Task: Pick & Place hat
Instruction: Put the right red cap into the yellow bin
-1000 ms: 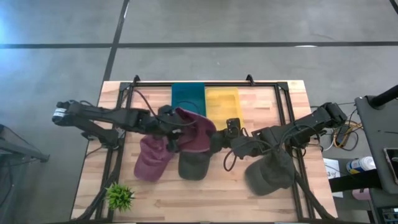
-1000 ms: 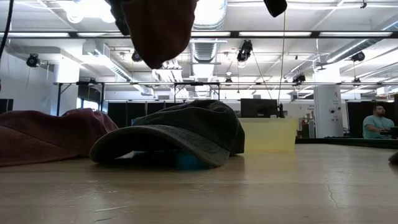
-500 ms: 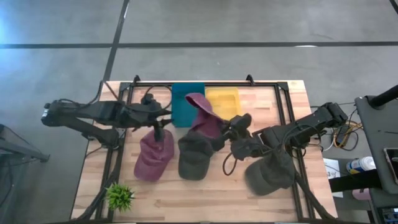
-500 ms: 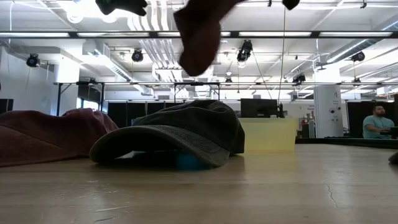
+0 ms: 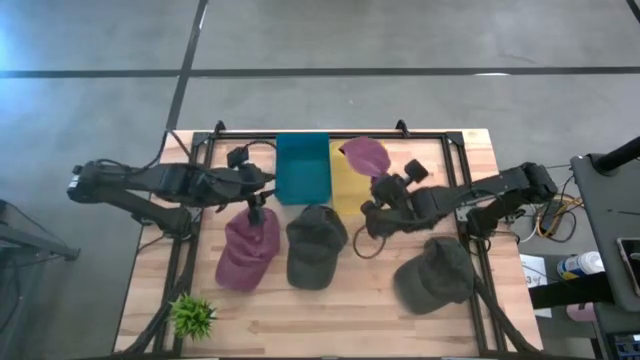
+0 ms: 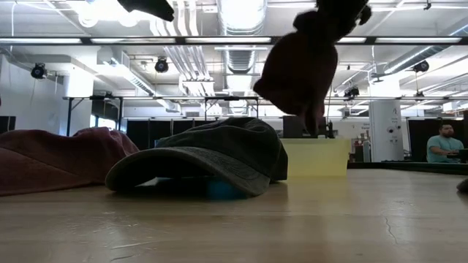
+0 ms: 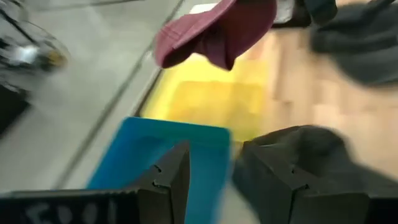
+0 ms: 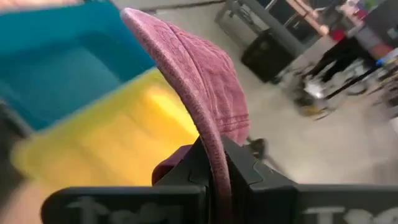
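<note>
A maroon hat (image 5: 364,156) hangs in the air over the yellow bin (image 5: 343,190), held by my right gripper (image 5: 379,181), which is shut on it. In the low view this hat (image 6: 300,67) hangs below that gripper (image 6: 340,9). My left gripper (image 5: 267,180) is open and touches nothing; it hovers beside the blue bin (image 5: 302,168). A second maroon hat (image 5: 245,250) and two dark grey hats (image 5: 315,245) (image 5: 435,272) lie on the table. My right gripper (image 8: 217,171) pinches the maroon hat's edge (image 8: 214,140) between its two fingers (image 8: 245,168), at the end of the hat nearest the gripper. The fingers reach in from the table's right and near side. The hat is lifted clear, and its far end (image 8: 134,15) points away from the fingers.
The blue bin (image 7: 155,149) and yellow bin (image 7: 211,99) stand side by side at the far edge, inside a black frame (image 5: 455,170). A small green plant (image 5: 192,316) stands at the near left corner. A person (image 6: 442,142) sits far behind the table.
My left gripper drew back toward the table's left and far side, away from the maroon hat, and is still moving. My right gripper carried that hat from above the middle dark grey hat toward the far right, until it hung over the yellow bin.
</note>
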Robot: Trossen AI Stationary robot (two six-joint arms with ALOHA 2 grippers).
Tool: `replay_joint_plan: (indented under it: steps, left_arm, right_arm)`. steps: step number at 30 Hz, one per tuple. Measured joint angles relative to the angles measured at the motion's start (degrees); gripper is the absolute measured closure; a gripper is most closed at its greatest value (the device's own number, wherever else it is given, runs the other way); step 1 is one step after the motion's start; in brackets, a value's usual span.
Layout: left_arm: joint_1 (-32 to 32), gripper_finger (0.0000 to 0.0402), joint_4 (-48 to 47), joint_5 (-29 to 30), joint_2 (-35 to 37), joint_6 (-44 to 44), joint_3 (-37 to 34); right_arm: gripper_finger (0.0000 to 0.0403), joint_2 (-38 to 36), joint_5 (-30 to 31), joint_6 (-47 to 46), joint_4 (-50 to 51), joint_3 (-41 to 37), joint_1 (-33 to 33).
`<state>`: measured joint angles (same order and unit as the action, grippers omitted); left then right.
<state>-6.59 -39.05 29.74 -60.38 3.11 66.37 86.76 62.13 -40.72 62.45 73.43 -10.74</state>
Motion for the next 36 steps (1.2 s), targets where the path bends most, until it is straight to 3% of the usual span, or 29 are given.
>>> replay_joint_plan:
  steps: [7,10,14,27,33,36]
  left_arm:
    - [0.74,0.0259,0.83,4.91,-3.05,-7.52,-0.02]
    - [1.60,0.0259,0.92,5.36,-4.11,-8.49,-0.02]
    - [2.97,0.0259,1.01,11.50,-5.51,-11.10,-0.02]
    - [8.53,0.0259,8.76,12.55,-8.54,-21.62,-0.07]
    - [8.85,0.0259,9.56,12.16,-8.46,-21.42,-0.07]
    - [8.85,0.0259,9.59,11.60,-8.46,-20.14,-0.07]
  right_arm:
    - [0.0390,0.46,-9.14,29.46,-19.25,-4.20,8.98]
    - [0.0390,1.61,-9.71,37.14,-20.93,-4.83,11.54]
    - [0.0390,3.61,-10.45,43.08,-19.97,-5.55,14.16]
    - [0.0390,15.15,-18.64,51.94,-22.21,-7.18,15.20]
    - [0.0390,19.31,-14.59,51.54,-22.37,-6.49,15.10]
    - [0.0388,19.45,-15.36,49.88,-22.25,-6.10,15.17]
